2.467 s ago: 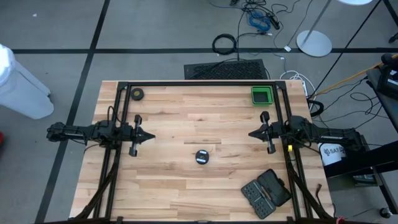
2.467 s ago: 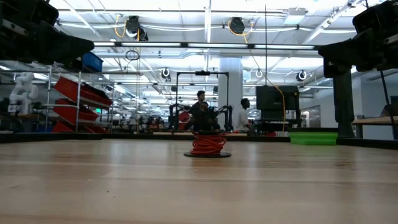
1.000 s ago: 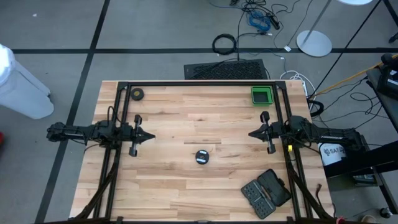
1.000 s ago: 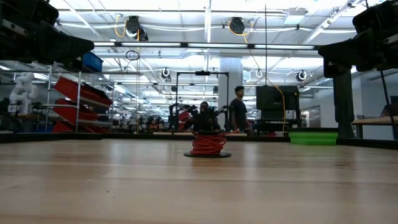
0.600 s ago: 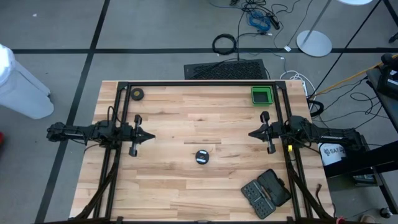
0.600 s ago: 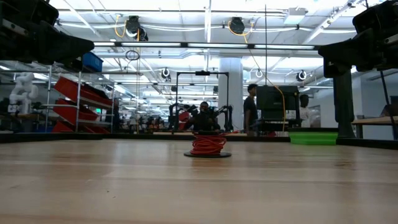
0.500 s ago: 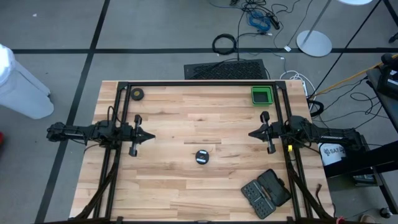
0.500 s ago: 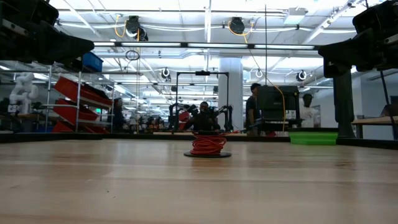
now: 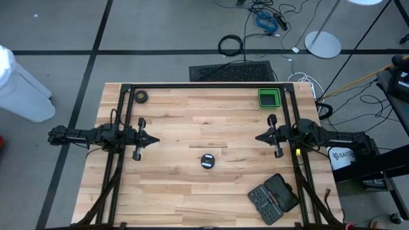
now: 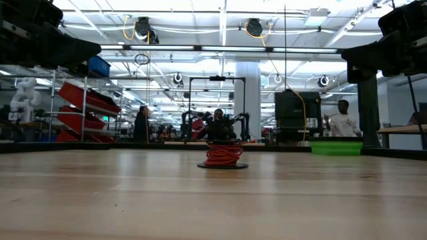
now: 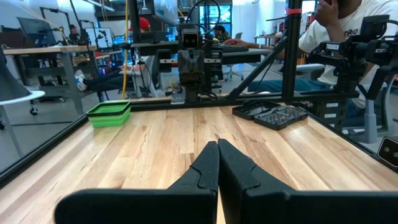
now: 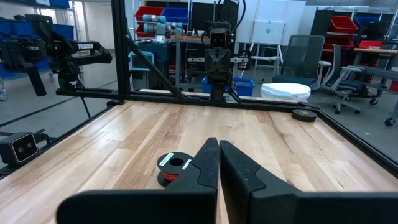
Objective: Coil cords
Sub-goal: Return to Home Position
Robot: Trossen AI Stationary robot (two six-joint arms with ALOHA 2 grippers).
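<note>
I see a light wood plank table. Near its middle stands the small black reel, red cord wound on it. A small black roll lies at the left-arm far corner and a green tray at the right-arm far corner. An open black bit case lies askew on the right-arm side near the opposite edge.

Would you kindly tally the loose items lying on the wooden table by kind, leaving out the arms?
reel wound with red wire: 1
small black ring-shaped roll: 1
green bin: 1
open black bit case: 1
Total: 4
</note>
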